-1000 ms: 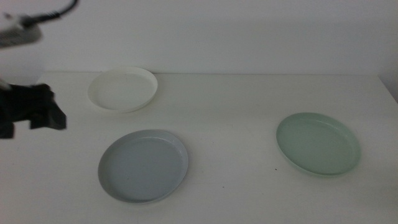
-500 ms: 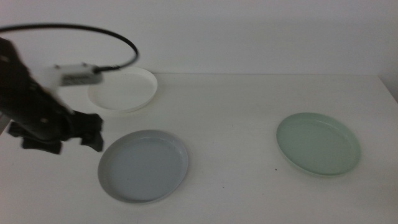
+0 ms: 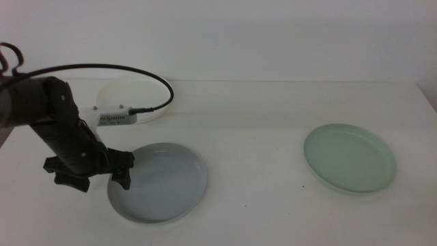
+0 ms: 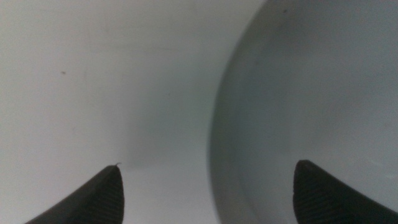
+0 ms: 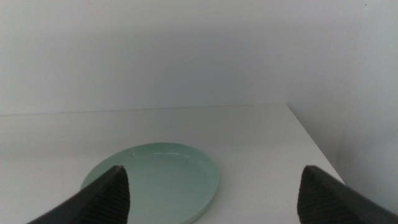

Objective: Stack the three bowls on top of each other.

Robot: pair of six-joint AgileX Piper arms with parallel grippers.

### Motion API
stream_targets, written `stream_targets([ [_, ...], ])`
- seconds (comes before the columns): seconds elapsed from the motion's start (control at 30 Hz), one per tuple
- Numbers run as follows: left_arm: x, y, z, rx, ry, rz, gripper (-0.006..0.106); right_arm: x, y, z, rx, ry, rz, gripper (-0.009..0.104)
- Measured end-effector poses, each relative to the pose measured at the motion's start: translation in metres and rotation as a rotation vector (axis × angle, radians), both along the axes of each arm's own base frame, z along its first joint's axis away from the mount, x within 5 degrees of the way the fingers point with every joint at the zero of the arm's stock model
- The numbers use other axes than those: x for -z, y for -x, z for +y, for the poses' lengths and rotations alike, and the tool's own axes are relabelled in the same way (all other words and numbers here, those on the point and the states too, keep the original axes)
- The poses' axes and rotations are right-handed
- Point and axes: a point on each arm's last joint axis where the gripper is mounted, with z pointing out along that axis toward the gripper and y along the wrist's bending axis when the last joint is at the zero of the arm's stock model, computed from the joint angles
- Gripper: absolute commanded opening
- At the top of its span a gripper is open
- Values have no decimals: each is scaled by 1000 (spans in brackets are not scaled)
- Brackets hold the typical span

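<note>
While straddling the rim: left hand (image 3: 102,179) spread apart over grey bowl (image 3: 164,181), one jaw inside, one over the desk (image 3: 259,123).
Risk: shallow bite; the low rim could slip or tip on lifting.
Right hand (image 5: 211,208): apart, waiting near green bowl (image 5: 155,180).

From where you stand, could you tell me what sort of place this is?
Probably a robot test bench: a bare white table against a plain wall, three plastic bowls, the left gripper straddling the grey bowl's rim.
</note>
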Motion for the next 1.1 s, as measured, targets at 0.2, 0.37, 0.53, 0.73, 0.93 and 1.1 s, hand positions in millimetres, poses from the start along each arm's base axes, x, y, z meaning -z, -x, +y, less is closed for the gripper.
stream_targets([
  [0.2, 15, -4, 0, -3, -5, 27, 83, 0, 0, 0, 0, 0, 0, 93],
  [0.37, 15, -7, 0, -4, -7, 7, 64, 0, 0, 0, 0, 0, 0, 93],
  [0.53, 15, -8, -1, -10, -2, 1, 23, 0, 0, 0, 0, 0, 0, 93],
  [0.73, 8, -6, -3, -32, 30, -2, -2, 0, 0, 0, 0, 0, 0, 93],
  [0.93, -50, -9, -8, -12, 65, -107, -2, 0, 0, 0, 0, 0, 0, 93],
  [1.1, -99, -29, -31, 60, 99, -220, -2, 0, 0, 0, 0, 0, 0, 93],
])
